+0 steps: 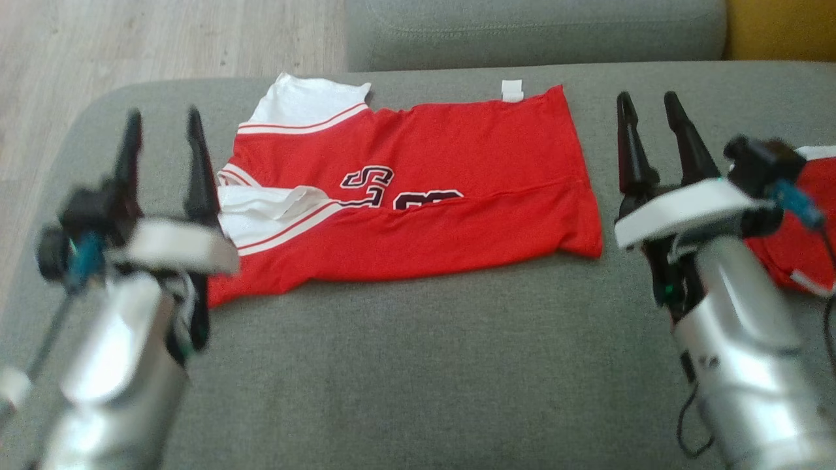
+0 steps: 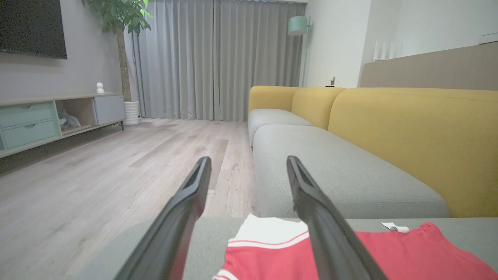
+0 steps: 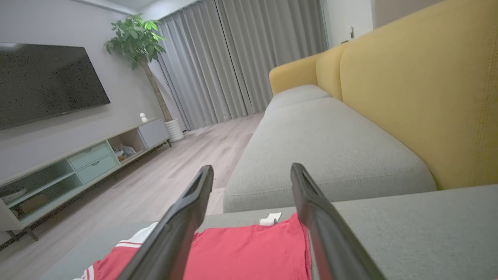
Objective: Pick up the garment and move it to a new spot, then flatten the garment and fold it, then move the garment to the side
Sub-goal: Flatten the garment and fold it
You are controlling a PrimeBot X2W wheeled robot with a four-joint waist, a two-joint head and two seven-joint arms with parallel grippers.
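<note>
The garment [image 1: 418, 189] is a red jersey with white striped sleeves and dark lettering, folded lengthwise and lying flat across the grey sofa cushion [image 1: 418, 365]. My left gripper [image 1: 163, 124] hovers open just off its left, sleeve end, nothing between the fingers. My right gripper [image 1: 650, 108] is open to the right of the hem, also holding nothing. In the left wrist view the white sleeve and red cloth of the garment [image 2: 268, 241] lie below the open left gripper [image 2: 249, 163]. The right wrist view shows the garment [image 3: 249, 249] under the open right gripper [image 3: 253, 171].
A second red garment [image 1: 800, 241] lies at the right edge behind my right wrist. Another grey cushion [image 1: 535, 29] and a yellow backrest [image 1: 780, 29] sit beyond. Wooden floor [image 1: 144, 39] runs past the cushion's left edge. A TV cabinet [image 2: 46, 120] stands across the room.
</note>
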